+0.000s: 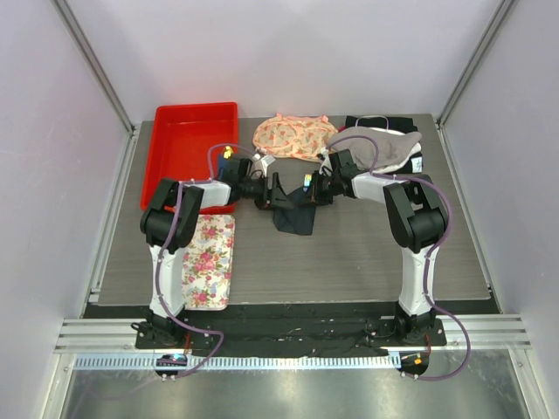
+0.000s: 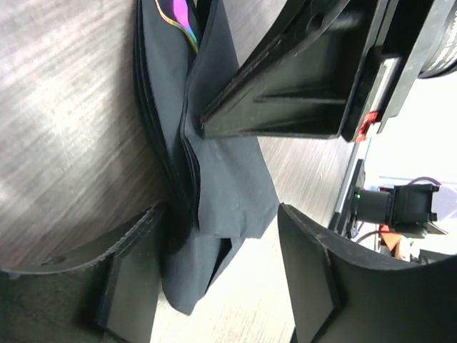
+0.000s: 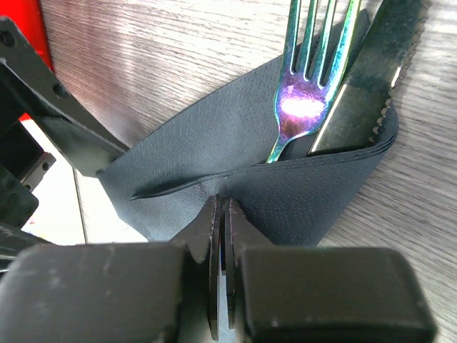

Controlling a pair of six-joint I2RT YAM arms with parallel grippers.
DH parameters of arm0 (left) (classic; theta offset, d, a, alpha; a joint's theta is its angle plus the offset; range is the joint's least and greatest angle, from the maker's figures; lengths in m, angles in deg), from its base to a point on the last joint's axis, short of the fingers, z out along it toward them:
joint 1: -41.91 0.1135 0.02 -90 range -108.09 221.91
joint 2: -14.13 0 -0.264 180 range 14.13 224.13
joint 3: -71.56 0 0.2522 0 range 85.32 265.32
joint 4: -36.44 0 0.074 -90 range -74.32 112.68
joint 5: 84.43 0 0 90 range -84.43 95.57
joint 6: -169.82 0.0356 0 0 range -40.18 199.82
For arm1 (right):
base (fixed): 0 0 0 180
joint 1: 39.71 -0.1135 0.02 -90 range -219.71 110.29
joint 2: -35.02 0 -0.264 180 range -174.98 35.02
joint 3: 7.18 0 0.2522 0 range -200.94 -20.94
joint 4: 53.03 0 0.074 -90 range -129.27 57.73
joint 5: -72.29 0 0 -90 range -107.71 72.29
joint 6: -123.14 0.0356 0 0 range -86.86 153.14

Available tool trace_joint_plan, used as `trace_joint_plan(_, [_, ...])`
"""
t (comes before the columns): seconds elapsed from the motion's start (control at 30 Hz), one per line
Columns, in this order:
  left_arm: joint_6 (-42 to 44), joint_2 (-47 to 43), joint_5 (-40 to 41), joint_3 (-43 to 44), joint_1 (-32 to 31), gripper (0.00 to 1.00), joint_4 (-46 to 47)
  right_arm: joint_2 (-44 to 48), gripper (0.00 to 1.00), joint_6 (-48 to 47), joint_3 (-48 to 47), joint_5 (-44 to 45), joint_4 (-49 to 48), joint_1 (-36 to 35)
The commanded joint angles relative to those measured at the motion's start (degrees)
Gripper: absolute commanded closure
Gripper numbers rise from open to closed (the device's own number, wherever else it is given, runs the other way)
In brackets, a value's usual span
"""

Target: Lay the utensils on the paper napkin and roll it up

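Note:
The dark navy paper napkin (image 1: 293, 218) lies mid-table, one side folded over the utensils. In the right wrist view the napkin (image 3: 214, 150) wraps an iridescent fork (image 3: 305, 86) and a dark serrated knife (image 3: 365, 86), whose upper ends stick out. My right gripper (image 3: 223, 209) is shut on the folded napkin edge; from above it (image 1: 316, 190) sits at the napkin's right. My left gripper (image 2: 221, 229) is open, its jaws astride the napkin's folded layers (image 2: 228, 179); from above it (image 1: 272, 194) sits at the napkin's left. The fork tip (image 2: 178, 14) peeks out.
A red bin (image 1: 194, 144) stands back left. A floral tray (image 1: 210, 260) lies front left by the left arm. A floral cloth (image 1: 293, 135), a grey cloth (image 1: 390, 150) and a folded black cloth (image 1: 384, 122) lie along the back.

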Motion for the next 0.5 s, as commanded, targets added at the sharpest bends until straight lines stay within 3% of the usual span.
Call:
trace_joint_plan(0.0, [2.1,-0.3,-1.7,-1.0,0.4,0.35,-5.2,-4.3,0.99,-3.2,0.9,7.9,3.9,0.3])
trace_joint_plan(0.33, [-8.6,-4.3,-3.1,-6.2,1.4,0.4,4.0,-4.2,0.99,-3.3,1.4,7.9,4.1,0.4])
trace_joint_plan(0.4, [-12.1,-4.0,-2.9,-7.1,1.5,0.39,7.4,-4.2,0.99,-3.3,1.5,7.9,4.0,0.5])
trace_joint_plan(0.47, [-13.5,-3.9,-1.3,-7.6,1.5,0.3,8.2,-4.2,0.99,-3.2,1.5,7.9,4.0,0.5])
